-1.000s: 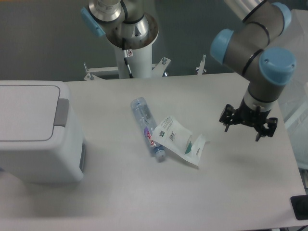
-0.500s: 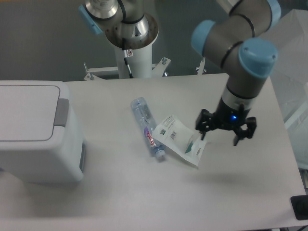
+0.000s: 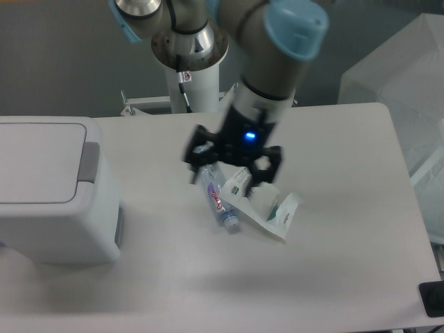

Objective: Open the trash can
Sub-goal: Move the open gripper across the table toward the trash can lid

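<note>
White plastic marks the trash can [image 3: 52,191], which sits at the far left of the worktop [image 3: 347,277] with its flat lid down and its grey push strip [image 3: 89,161] facing right. Over the last second the tool [image 3: 232,163] has swept from the right side of the worktop, where it hung well apart from everything, leftward across the middle; it now hovers over the clear bottle [image 3: 216,193] and the crumpled white packet [image 3: 262,202] lying there. Its fingers are spread and hold nothing, and a blue light glows on its body. The bottle and packet lie just where they did a second ago, so the pass has not disturbed them.

For the task, this reads as the approach: the arm is travelling toward the trash can but remains well apart from it, with the lid not yet touched. My judgement is that it must carry on left and come down on the grey strip.

Pale grey and matte, the worktop is otherwise bare apart from a dark object [image 3: 431,300] at its near right corner. Behind it stands the arm's white pedestal [image 3: 191,83] before a dark grey wall, with translucent sheeting [image 3: 395,66] at the far right.
</note>
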Robot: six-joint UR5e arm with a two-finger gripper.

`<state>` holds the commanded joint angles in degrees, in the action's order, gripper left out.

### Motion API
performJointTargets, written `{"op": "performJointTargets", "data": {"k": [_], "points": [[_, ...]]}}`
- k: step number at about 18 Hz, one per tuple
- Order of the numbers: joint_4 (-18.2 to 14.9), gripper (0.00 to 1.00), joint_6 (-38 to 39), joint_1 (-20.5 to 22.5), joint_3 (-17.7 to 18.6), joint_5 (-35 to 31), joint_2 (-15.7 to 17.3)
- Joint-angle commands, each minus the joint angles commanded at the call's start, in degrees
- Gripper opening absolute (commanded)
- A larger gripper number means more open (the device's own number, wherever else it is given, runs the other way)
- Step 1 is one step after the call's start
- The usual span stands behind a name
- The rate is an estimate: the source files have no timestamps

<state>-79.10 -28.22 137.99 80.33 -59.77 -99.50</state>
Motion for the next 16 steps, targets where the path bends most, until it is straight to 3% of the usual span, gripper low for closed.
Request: {"op": "performJointTargets", "data": {"k": [5,16], "points": [[-0.1,1.00,4.3,-1.7,1.2,0.7,1.2],[-0.1,1.00,6.0,-4.1,4.5,0.3,2.6]]}}
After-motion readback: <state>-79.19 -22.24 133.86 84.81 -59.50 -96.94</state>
